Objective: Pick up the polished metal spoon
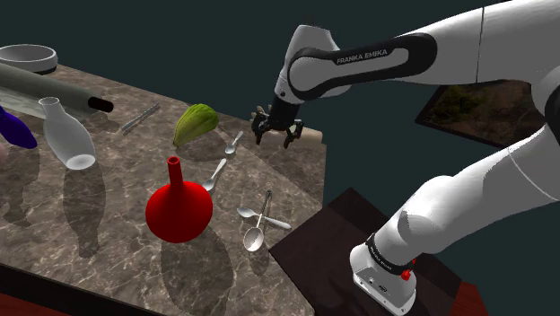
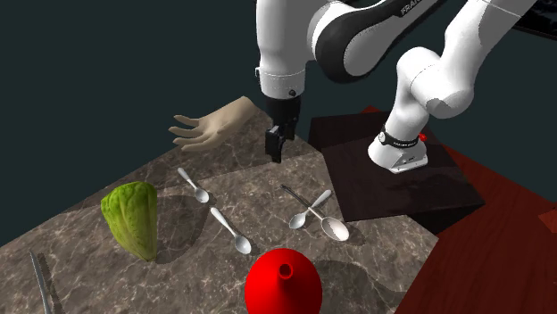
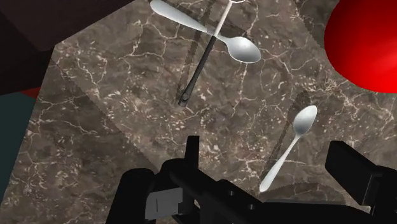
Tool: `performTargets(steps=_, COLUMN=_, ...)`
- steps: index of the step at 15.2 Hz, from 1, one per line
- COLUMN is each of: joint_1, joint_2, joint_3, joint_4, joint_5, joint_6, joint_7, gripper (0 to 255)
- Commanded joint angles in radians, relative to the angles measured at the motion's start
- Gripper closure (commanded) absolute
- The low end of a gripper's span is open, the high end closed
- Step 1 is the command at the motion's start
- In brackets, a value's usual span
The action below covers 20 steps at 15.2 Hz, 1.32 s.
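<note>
We see the pincer (image 3: 264, 147) spread wide, near the red vase (image 3: 366, 44) — a silver spoon (image 3: 289, 149) on the counter (image 3: 114, 114), nearer that vase.

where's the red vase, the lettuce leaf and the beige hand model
red vase (image 1: 179, 215): shoulder view, on its round body
lettuce leaf (image 1: 196, 124): shoulder view, middle of the leaf
beige hand model (image 2: 217, 125): second exterior view, on the palm
</note>
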Motion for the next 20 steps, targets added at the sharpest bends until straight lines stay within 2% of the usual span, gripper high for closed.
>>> performTargets(steps=1, joint_1=-0.004, joint_2=0.087, joint_3=0.017, joint_4=0.034, joint_5=-0.004, joint_6=0.061, joint_7=0.047, gripper=0)
performTargets(steps=6, joint_1=0.0, joint_2=0.282, joint_3=0.044, joint_4=0.113, joint_5=-0.029, joint_6=0.189, joint_7=0.166, gripper=0)
performTargets(steps=11, joint_1=0.021, joint_2=0.482, joint_3=0.041, joint_4=0.224, joint_5=-0.073, joint_6=0.288, joint_7=0.286, gripper=0)
performTargets(steps=20, joint_1=0.092, joint_2=0.836, joint_3=-0.018, joint_4=0.508, joint_5=-0.124, joint_6=0.38, joint_7=0.464, gripper=0)
